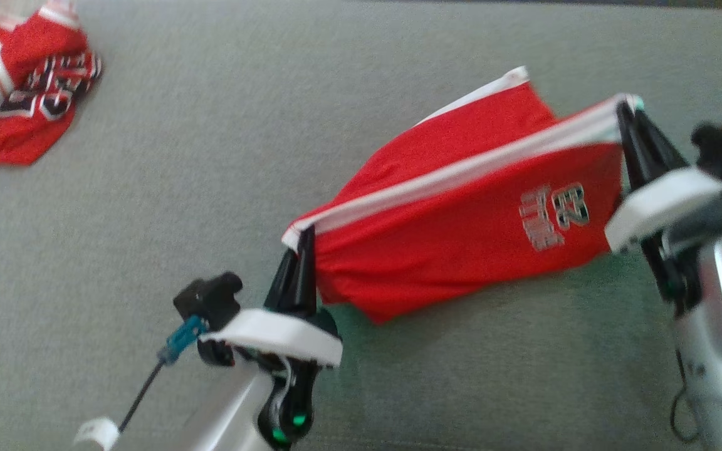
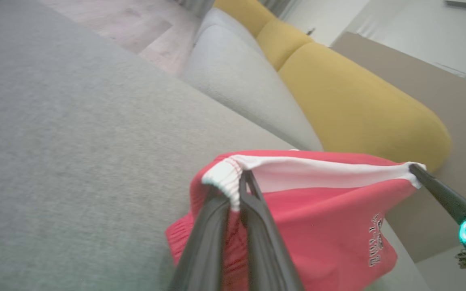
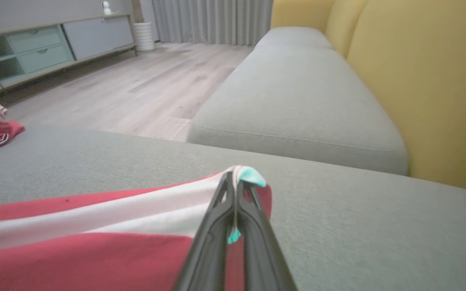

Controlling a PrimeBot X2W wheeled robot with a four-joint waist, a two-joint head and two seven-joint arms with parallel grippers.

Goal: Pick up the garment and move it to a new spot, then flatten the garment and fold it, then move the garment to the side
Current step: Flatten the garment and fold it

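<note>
Left jaws clamped on white side stripe of red shorts (image 1: 449, 250) at near-left end, right jaws on far-right end; shorts hang stretched over grey sofa seat (image 1: 210, 219).

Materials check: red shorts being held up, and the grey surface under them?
The red shorts look like thin synthetic jersey: smooth, slight sheen, soft folds. Their mostly red waistband looks like ribbed elastic knit, gathered at the pinched corner. The grey surface looks like matte woven upholstery with a fine heathered grain, probably padded; its fibre can't be told.
</note>
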